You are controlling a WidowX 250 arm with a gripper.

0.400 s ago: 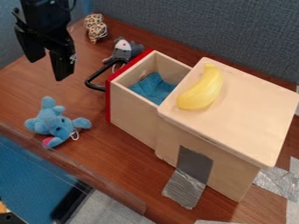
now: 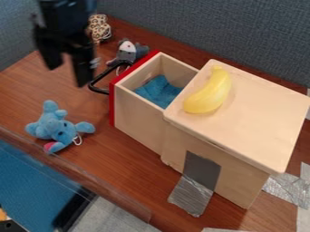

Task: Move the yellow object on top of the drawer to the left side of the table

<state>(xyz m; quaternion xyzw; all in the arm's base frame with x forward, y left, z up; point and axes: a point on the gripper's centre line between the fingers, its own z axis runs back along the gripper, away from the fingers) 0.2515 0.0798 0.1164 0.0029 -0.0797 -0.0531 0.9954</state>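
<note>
My gripper (image 2: pixel 68 74) hangs at the upper left, above the table (image 2: pixel 30 86), with its two fingers apart and nothing between them. The yellow banana (image 2: pixel 209 93) lies on top of the wooden drawer box (image 2: pixel 254 113), near that top's left edge. The gripper is well to the left of the banana and not touching it. The drawer (image 2: pixel 138 118), with a red front, is pulled out to the left and holds a blue cloth.
A blue plush toy (image 2: pixel 57 127) lies on the table at the left. A grey plush (image 2: pixel 127 50) rests behind the black drawer handle (image 2: pixel 100 86), and a spotted plush (image 2: pixel 99 28) is near the back. Silver tape (image 2: pixel 192 195) runs from the box onto the table.
The gripper has moved a little to the right, towards the drawer handle's side. The banana, drawer and plush toys have stayed where they were.
</note>
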